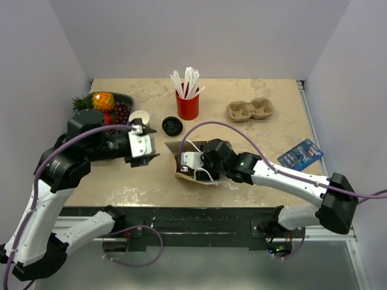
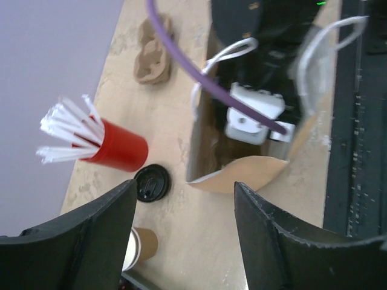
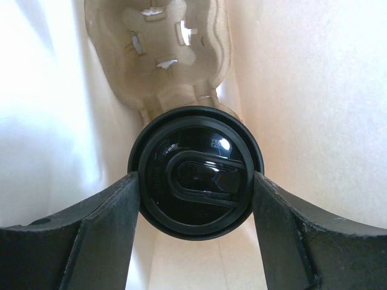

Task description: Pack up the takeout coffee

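Note:
The takeout coffee (image 3: 195,172) shows from above in the right wrist view as a round black lid, standing inside a brown paper bag (image 1: 181,174). My right gripper (image 3: 195,181) is shut on it, one finger against each side of the lid. A pulp cup carrier (image 3: 158,54) lies deeper in the bag, just behind the cup. From overhead the right gripper reaches into the bag's mouth and the cup is hidden. My left gripper (image 2: 184,188) hangs open and empty above the table, left of the bag's flap (image 2: 242,172).
A loose black lid (image 1: 172,125) and a lidless tan cup (image 1: 139,117) sit left of the bag. Behind stands a red cup of straws (image 1: 187,106). A second cup carrier (image 1: 250,109) lies back right, a blue packet (image 1: 300,153) right, and a dark fruit tray (image 1: 124,96) back left.

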